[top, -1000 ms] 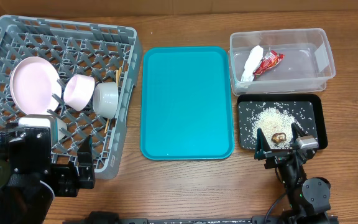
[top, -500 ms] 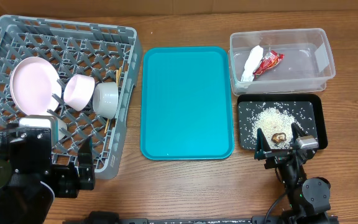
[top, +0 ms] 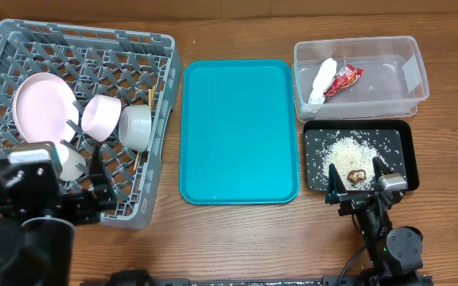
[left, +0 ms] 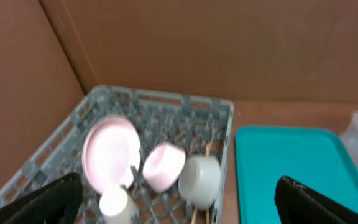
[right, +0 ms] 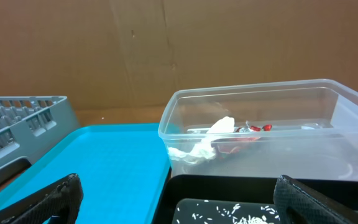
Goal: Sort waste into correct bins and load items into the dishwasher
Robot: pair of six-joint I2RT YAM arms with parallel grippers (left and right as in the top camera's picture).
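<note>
The grey dish rack holds a large pale-pink plate, a smaller pink bowl, a pale green-white bowl, a white cup and chopsticks. My left gripper is open and empty above the rack's near edge. The clear tub holds the white napkin and the red wrapper. The black tray holds rice and a brown morsel. My right gripper is open and empty at the black tray's near edge.
A teal serving tray lies between the rack and the two bins. A brown cardboard wall stands behind the table in both wrist views. The right arm's base sits at the table's front edge, below the black tray.
My left arm has shifted left and toward the rack, now partly covering its near edge beside the cup. The right arm and all objects have not moved.
</note>
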